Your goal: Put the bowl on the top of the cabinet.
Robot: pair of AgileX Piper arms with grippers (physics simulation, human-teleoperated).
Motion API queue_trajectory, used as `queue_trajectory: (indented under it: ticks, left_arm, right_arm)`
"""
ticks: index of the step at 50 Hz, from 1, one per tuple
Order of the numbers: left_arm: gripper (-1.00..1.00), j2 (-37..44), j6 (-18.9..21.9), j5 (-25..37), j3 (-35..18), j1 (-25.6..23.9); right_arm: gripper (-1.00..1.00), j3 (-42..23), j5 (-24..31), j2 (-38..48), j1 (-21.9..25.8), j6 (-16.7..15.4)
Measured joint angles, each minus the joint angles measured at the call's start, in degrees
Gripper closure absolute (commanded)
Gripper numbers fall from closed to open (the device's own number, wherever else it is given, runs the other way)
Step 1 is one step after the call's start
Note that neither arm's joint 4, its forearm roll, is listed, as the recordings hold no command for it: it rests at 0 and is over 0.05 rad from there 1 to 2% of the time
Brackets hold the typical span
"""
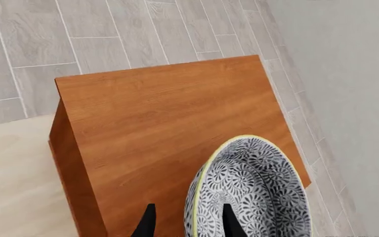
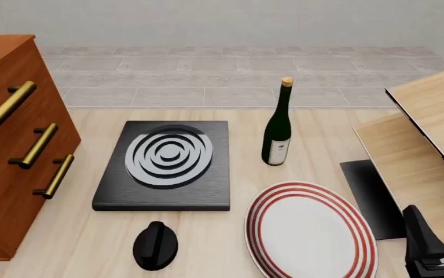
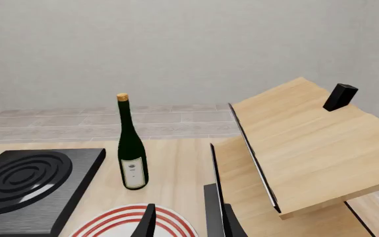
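Bowl, black-and-white floral with a yellowish rim, hangs tilted above the reddish-brown cabinet top, its rim grasped by the left pincer. Lowering and letting go seem all that remains. Right pincer waits released, holding nothing, to the right of the red-ringed plate.

— What are we seeing behind the table?

— We are looking at a plain pale grey wall meeting a grey tiled floor. Pale light-wood furniture with a dark edge is tilting at our right, and even light is falling everywhere.
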Motion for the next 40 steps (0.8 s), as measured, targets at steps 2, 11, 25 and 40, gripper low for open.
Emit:
queue_trajectory:
  ticks: [2,11,25,40]
  left_arm:
    - [-1.0,-0.16,-0.01,0.02,-0.07,-0.01]
    - [-1.0,-1.16,-0.15,0.29,-0.44,-0.11]
    - [-1.0,-4.14,-0.15,1.49,-1.57,-0.24]
    - [-1.0,-9.29,-0.56,3.25,-2.2,-0.03]
  right_arm:
    - [-1.0,0.0,0.01,-0.02,0.01,-0.03]
    - [-1.0,0.01,0.05,-0.06,0.07,-0.14]
    - [-1.0,0.01,0.08,-0.1,0.15,-0.3]
    - [-1.0,0.01,0.12,-0.1,0.24,-0.41]
